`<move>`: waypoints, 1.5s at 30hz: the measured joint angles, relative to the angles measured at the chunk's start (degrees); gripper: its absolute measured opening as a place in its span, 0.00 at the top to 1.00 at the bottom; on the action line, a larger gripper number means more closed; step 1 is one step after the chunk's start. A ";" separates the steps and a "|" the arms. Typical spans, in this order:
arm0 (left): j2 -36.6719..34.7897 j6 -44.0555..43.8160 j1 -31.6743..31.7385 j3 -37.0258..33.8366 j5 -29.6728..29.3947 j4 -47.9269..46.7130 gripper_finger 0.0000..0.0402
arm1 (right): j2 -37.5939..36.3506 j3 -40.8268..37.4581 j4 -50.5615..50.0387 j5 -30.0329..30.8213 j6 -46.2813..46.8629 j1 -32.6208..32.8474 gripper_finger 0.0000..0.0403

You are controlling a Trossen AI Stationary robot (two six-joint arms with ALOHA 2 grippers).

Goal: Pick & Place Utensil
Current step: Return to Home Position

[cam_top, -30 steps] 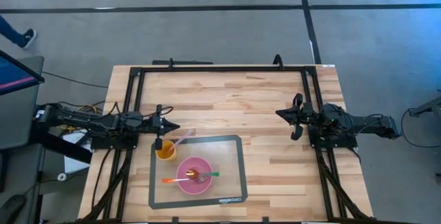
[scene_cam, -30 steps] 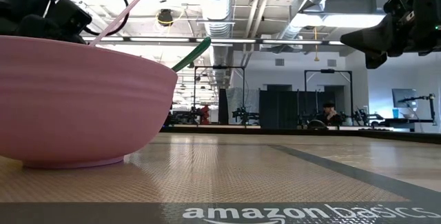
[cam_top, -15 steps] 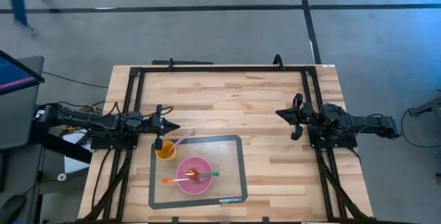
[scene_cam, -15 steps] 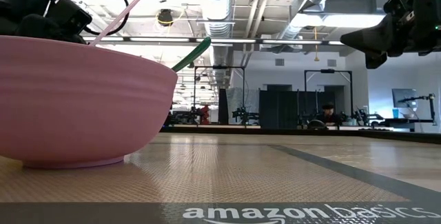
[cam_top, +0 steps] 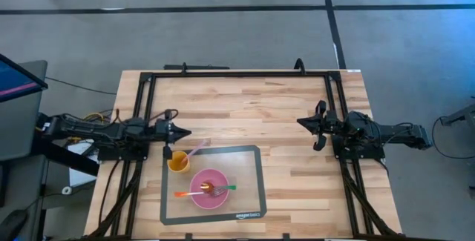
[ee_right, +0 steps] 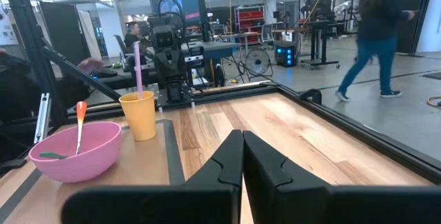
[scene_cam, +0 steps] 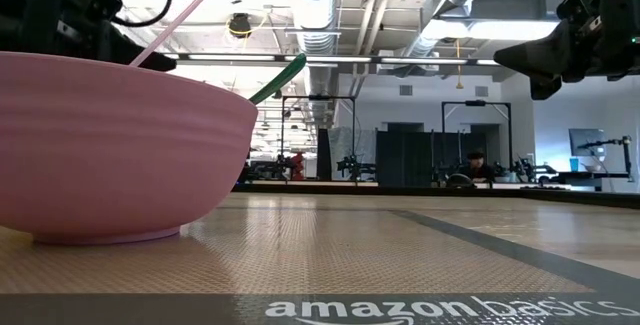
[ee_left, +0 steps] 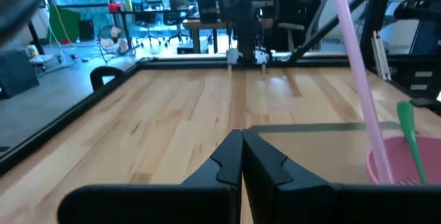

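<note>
1. The left tool (cam_top: 184, 132) hangs over the left part of the counter (cam_top: 252, 104), just above the mat's upper left corner in the overhead picture. Its fingers (ee_left: 231, 156) are pressed together and hold nothing.
2. The yellow cup (cam_top: 178, 163) stands upright on the mat, just below the left tool in the overhead picture and clear of it.
3. The pink straw (cam_top: 195, 150) leans out of the cup toward the upper right. Its free end lies lower right of the left tool's tip, not touching it.
4. An orange utensil (cam_top: 184, 193) sticks out of the bowl to the left.
5. The pink bowl (cam_top: 209, 189) sits on the mat, lower right of the cup and near it, well apart from both tools.
6. The green fork (cam_top: 225, 188) rests in the bowl with its handle over the right rim.
7. The clear mat (cam_top: 258, 185), dark-edged, lies in the lower middle of the counter.
8. The right tool (cam_top: 303, 122) hangs over the right part of the counter, well to the right of the mat and the dishes. Its fingers (ee_right: 231, 156) are pressed together, empty.
9. A person (ee_right: 375, 38) walks in the room beyond, seen in the right wrist picture.
</note>
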 joint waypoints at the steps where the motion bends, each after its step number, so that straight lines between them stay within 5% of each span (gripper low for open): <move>1: -0.45 0.02 0.00 0.00 0.00 -0.01 0.98 | 0.00 0.00 -0.01 0.02 0.00 0.00 1.00; 20: -9.04 0.02 0.00 0.00 -0.02 0.04 0.98 | 0.00 0.00 -0.01 0.00 -0.02 0.04 1.00; 45: -9.04 0.02 -0.02 0.00 0.00 1.01 0.98 | -0.02 0.00 -0.01 0.01 -0.02 -0.01 1.00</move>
